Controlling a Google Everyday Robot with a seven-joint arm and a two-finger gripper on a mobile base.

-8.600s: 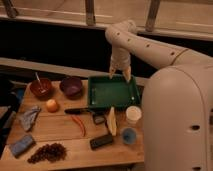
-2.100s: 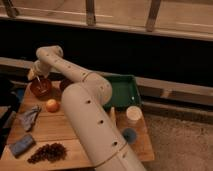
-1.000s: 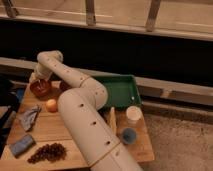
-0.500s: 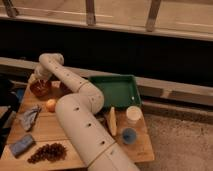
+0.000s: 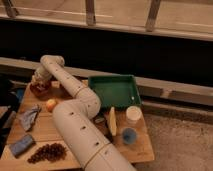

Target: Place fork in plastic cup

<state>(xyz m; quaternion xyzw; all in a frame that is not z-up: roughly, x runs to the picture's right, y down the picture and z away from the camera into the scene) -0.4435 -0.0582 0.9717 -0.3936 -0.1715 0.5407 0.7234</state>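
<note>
The gripper [image 5: 38, 83] is hanging over the brown bowl [image 5: 40, 90], grip impossible to tell; the plastic cup [image 5: 133, 114] is standing well apart from it.

"Where did you see the gripper [image 5: 38, 83]?"
"I saw it at the far left of the table [image 5: 41, 131], over a bowl [image 5: 40, 91]."
"And the plastic cup [image 5: 133, 114]?"
"On the right, just in front of the tray [image 5: 116, 91], with the small cup [image 5: 129, 135] just in front of it"

Wood table [image 5: 44, 131] w/ tray [image 5: 118, 93], plastic cup [image 5: 133, 114], grapes [image 5: 47, 152]
</note>
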